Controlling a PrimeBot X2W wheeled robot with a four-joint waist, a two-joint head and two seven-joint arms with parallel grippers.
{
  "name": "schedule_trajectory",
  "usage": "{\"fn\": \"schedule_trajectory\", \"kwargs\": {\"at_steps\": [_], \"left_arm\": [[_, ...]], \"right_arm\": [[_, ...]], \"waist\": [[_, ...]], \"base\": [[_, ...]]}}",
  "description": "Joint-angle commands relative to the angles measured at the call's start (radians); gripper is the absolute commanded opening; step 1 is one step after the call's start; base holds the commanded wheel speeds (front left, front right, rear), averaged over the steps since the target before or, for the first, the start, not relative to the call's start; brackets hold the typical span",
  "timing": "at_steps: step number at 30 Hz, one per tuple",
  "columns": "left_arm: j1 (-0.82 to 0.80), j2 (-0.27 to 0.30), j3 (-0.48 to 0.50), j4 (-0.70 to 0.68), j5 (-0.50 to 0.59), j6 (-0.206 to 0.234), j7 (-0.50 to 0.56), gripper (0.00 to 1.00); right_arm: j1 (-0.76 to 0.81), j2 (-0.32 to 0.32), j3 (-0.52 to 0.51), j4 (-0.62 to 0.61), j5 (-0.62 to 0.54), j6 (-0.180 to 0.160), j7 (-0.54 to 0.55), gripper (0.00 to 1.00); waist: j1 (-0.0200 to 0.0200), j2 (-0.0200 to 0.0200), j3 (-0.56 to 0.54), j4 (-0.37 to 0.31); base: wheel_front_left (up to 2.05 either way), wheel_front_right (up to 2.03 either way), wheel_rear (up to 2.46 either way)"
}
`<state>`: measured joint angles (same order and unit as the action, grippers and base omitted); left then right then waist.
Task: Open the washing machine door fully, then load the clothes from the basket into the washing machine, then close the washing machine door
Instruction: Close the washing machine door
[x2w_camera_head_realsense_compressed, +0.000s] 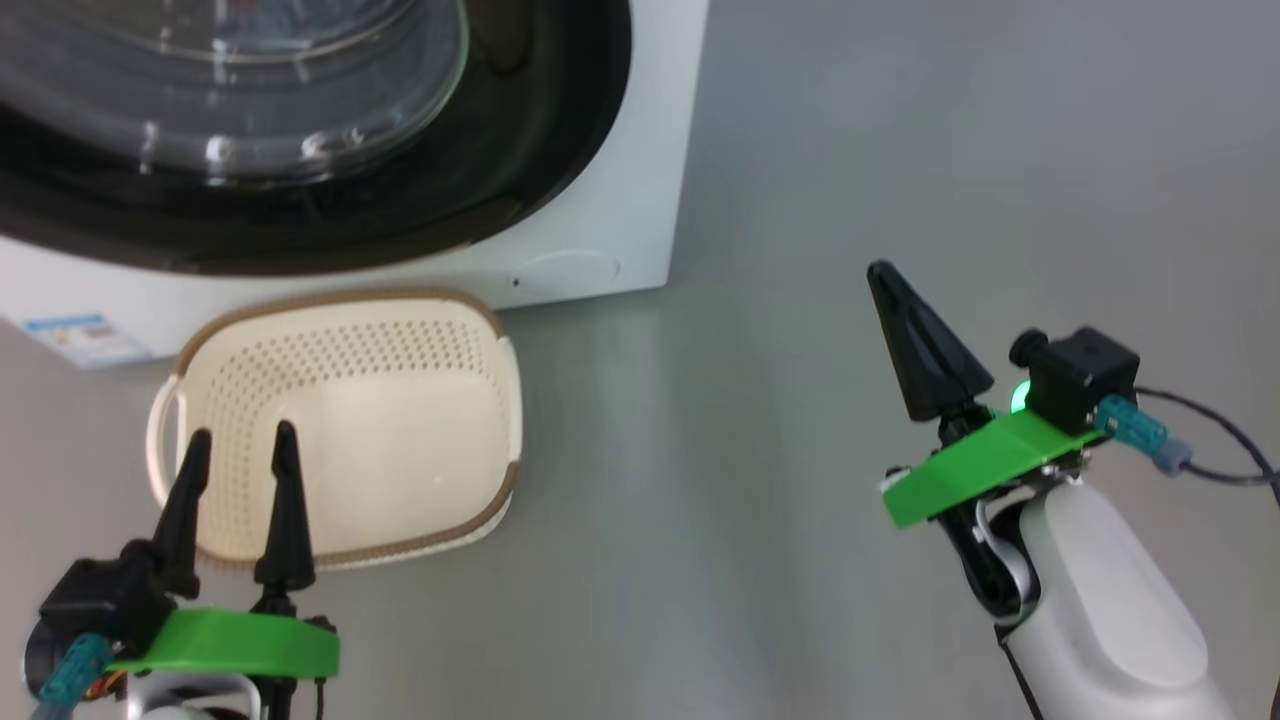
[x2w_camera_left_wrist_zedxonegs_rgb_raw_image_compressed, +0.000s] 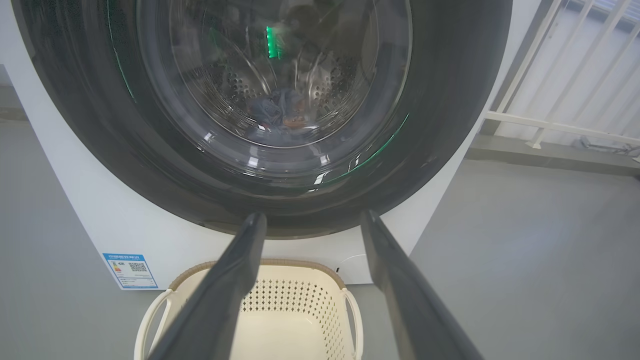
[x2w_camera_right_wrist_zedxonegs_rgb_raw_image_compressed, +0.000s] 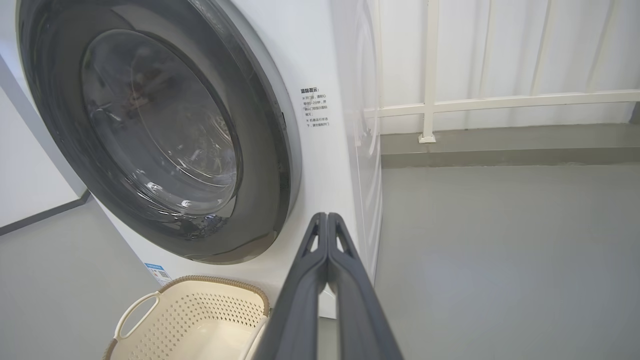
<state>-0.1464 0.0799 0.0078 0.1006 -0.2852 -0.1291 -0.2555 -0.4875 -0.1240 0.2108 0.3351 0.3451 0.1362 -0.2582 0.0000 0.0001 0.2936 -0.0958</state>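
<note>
The washing machine door is sitting shut, basket empty (clothes seemingly inside); left claw spread, right claw pressed together.

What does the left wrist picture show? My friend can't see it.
The washing machine door is shut, with blue clothes behind its glass. Below it sits an empty cream basket, between the open jaws of the left gripper.

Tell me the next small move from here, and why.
Probably just draw both arms back and stop. The basket lies empty, the clothes show behind the glass, and the washing machine door looks shut flush on the washing machine. The left gripper is open and the right gripper shut, neither holding anything, so nothing seems left to do.
</note>
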Motion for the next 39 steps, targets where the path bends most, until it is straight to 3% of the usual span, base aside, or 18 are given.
{"fn": "schedule_trajectory", "kwargs": {"at_steps": [1,10,11,12,13,14,30,39], "left_arm": [[0.006,0.018,0.039,-0.016,0.007,-0.001,-0.006,1.00],[0.078,0.006,0.086,0.000,0.031,0.019,-0.006,1.00],[0.087,0.005,0.092,-0.001,0.031,0.022,-0.006,1.00],[0.095,0.002,0.099,-0.003,0.027,0.024,-0.006,1.00],[0.103,0.000,0.107,-0.005,0.023,0.028,-0.006,1.00],[0.110,-0.002,0.114,-0.011,0.025,0.034,-0.006,1.00],[0.227,-0.022,0.165,-0.041,0.074,0.131,-0.006,1.00],[0.243,-0.026,0.160,-0.042,0.070,0.154,-0.006,1.00]], "right_arm": [[0.023,0.013,0.016,-0.028,-0.001,-0.006,-0.004,0.00],[0.117,0.014,-0.011,-0.047,-0.033,-0.006,-0.004,0.02],[0.127,0.015,-0.017,-0.048,-0.036,-0.006,-0.004,0.27],[0.136,0.017,-0.023,-0.049,-0.039,-0.006,-0.004,0.45],[0.144,0.018,-0.028,-0.052,-0.045,-0.006,-0.004,0.89],[0.153,0.020,-0.033,-0.057,-0.050,-0.006,-0.004,1.00],[0.311,0.041,-0.094,-0.129,-0.101,-0.006,-0.004,1.00],[0.326,0.046,-0.097,-0.130,-0.102,-0.006,-0.004,1.00]], "waist": [[0.0000,-0.0001,-0.061,-0.058],[0.0000,-0.0001,-0.141,-0.103],[0.0000,-0.0001,-0.147,-0.107],[0.0000,-0.0001,-0.153,-0.110],[0.0000,-0.0001,-0.159,-0.113],[0.0000,-0.0001,-0.163,-0.115],[0.0000,-0.0001,-0.233,-0.115],[0.0000,-0.0001,-0.232,-0.082]], "base": [[0.00,0.00,0.00],[0.00,0.00,0.00],[0.00,0.00,0.00],[0.00,0.00,0.00],[0.00,0.00,0.00],[0.00,0.00,0.00],[0.00,0.00,0.00],[0.00,0.00,0.00]]}}
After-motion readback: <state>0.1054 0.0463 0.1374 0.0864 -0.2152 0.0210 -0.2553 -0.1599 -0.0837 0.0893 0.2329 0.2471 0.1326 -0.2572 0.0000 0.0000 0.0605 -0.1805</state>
